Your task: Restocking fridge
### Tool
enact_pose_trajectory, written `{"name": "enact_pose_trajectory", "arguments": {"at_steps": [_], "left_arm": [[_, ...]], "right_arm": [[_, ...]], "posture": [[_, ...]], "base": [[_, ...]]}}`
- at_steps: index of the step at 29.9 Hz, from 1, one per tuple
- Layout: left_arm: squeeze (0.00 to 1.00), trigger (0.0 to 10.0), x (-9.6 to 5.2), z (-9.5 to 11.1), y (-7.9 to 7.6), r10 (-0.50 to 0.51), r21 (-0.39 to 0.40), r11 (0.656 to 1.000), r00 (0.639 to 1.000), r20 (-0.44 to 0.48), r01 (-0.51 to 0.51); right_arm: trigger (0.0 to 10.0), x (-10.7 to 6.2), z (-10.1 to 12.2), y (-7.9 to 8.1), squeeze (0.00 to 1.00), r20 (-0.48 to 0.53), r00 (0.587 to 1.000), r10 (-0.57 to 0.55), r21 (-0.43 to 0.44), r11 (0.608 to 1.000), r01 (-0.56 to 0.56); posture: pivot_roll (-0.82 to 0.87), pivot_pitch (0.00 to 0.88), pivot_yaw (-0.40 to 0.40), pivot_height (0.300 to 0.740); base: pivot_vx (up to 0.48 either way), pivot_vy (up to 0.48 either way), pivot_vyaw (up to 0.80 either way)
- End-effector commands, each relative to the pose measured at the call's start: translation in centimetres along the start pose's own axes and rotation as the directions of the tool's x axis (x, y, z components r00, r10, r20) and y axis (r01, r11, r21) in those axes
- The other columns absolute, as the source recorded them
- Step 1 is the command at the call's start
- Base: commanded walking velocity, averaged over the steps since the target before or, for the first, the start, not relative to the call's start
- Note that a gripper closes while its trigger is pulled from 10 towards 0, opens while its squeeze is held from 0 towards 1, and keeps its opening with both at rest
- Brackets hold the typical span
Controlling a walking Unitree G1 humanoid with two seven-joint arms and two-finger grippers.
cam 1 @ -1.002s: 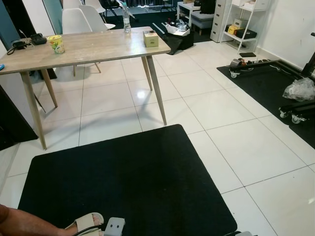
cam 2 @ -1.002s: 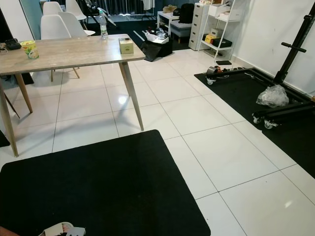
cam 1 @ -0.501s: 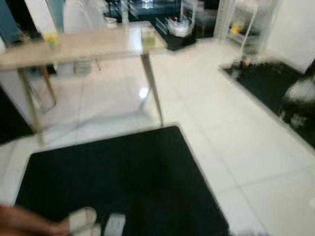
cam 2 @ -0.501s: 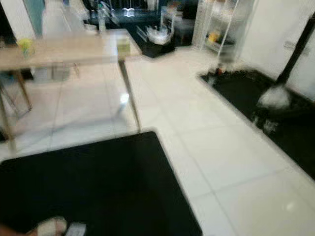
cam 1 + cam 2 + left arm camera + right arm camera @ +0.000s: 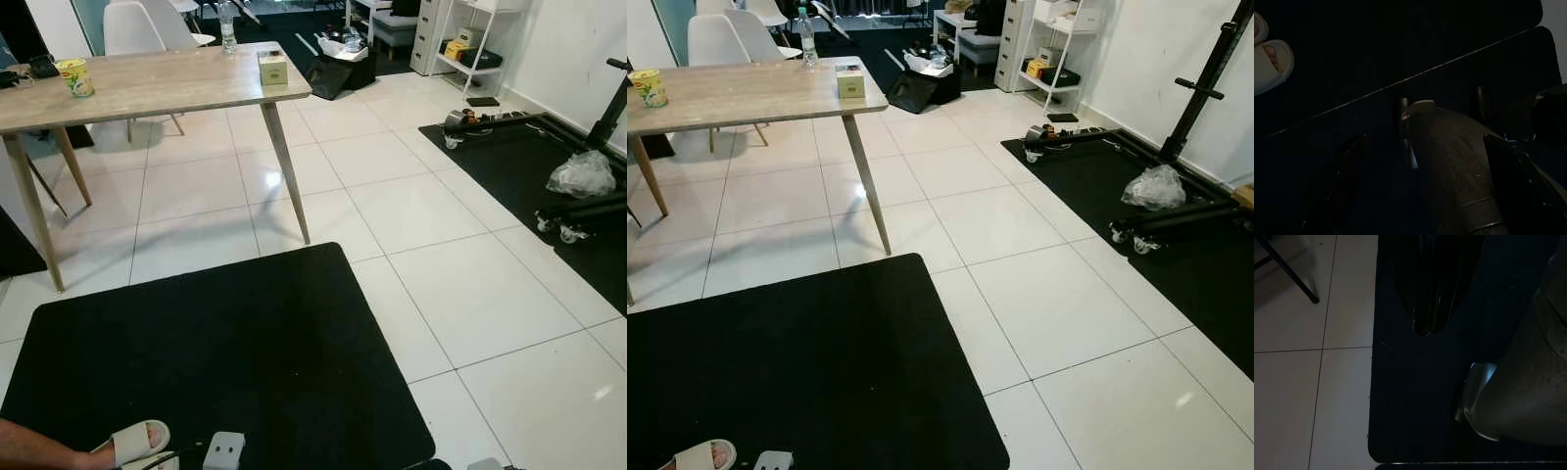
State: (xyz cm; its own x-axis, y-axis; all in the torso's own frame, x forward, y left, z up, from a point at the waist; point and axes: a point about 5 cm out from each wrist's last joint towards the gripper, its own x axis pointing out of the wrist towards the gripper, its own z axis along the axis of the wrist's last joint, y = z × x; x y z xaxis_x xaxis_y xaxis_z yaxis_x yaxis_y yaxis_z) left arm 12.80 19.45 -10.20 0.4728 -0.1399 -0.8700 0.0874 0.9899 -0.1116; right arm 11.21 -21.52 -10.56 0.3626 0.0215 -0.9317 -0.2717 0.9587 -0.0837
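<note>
1. The head views are sharp now, where half a second ago the whole scene was smeared with blur.
2. The framing has shifted since a second ago: the table (image 5: 147,83) sits higher and further left, and more white tile (image 5: 470,294) shows on the right. That is the camera moving, not the things.
3. On the table, far left: a yellow cup (image 5: 75,76), a small box (image 5: 271,68) near the right edge and a bottle (image 5: 227,13) at the far edge.
4. The black mat (image 5: 206,362) spreads across the near floor.
5. A person's sandalled foot (image 5: 132,443) rests on the mat, near left, much as before.
6. Left claw (image 5: 1425,186) and right claw (image 5: 1425,328) hang over the mat, too dark to tell if released or clenched.
7. No fridge can be made out here.
</note>
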Motion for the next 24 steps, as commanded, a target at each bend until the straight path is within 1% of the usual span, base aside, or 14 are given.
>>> {"name": "enact_pose_trajectory", "arguments": {"at_steps": [1, 6, 10, 12, 16, 17, 24], "left_arm": [[0.0, 10.0, -0.09, -1.13, -0.47, -0.021, -0.006, 1.0, 0.999, -0.04, 0.02], [0.0, 10.0, 0.03, -0.74, -0.58, -0.025, 0.008, 1.0, 0.999, -0.037, 0.025], [0.0, 10.0, 0.07, -0.56, -0.57, -0.02, 0.001, 1.0, 0.999, -0.031, 0.02], [0.0, 10.0, 0.08, -0.55, -0.54, -0.015, 0.003, 1.0, 0.999, -0.031, 0.015], [0.0, 10.0, 0.08, -0.53, -0.54, -0.013, 0.002, 1.0, 0.999, -0.03, 0.013], [0.0, 10.0, 0.08, -0.56, -0.56, -0.013, 0.001, 1.0, 0.999, -0.031, 0.013], [0.0, 10.0, 0.1, -0.65, -0.65, -0.012, -0.004, 1.0, 0.999, -0.033, 0.012]], "right_arm": [[10.0, 0.04, 0.02, 0.22, 0.0, 0.001, 1.0, 0.009, 0.006, 1.0, -0.009], [10.0, -0.02, 0.02, -0.12, 0.0, 0.002, 1.0, 0.001, 0.007, 1.0, -0.001], [10.0, -0.05, -0.07, -0.17, 0.0, 0.0, 1.0, 0.0, 0.001, 1.0, 0.0], [10.0, -0.07, 0.05, -0.3, 0.0, 0.011, 1.0, -0.001, 0.019, 1.0, 0.001], [10.0, -0.07, 0.17, -0.37, 0.0, 0.017, 1.0, 0.004, 0.023, 1.0, -0.004], [10.0, -0.05, 0.27, -0.25, 0.0, 0.021, 1.0, 0.02, 0.038, 0.999, -0.021], [10.0, 0.04, 0.32, 0.19, 0.0, 0.015, 0.999, 0.044, 0.048, 0.998, -0.045]], "posture": [[0.04, 0.0, -0.035, 0.74], [0.03, 0.0, -0.033, 0.74], [0.03, 0.0, -0.033, 0.74], [0.03, 0.0, -0.031, 0.74], [0.03, 0.0, -0.031, 0.74], [0.04, 0.0, -0.03, 0.74], [0.04, 0.0, -0.03, 0.74]], "base": [[0.0, 0.0, 0.0], [0.0, 0.0, 0.0], [0.0, 0.0, 0.0], [0.0, 0.0, 0.0], [0.0, 0.0, 0.0], [0.0, 0.0, 0.54], [0.0, 0.0, 0.77]]}}
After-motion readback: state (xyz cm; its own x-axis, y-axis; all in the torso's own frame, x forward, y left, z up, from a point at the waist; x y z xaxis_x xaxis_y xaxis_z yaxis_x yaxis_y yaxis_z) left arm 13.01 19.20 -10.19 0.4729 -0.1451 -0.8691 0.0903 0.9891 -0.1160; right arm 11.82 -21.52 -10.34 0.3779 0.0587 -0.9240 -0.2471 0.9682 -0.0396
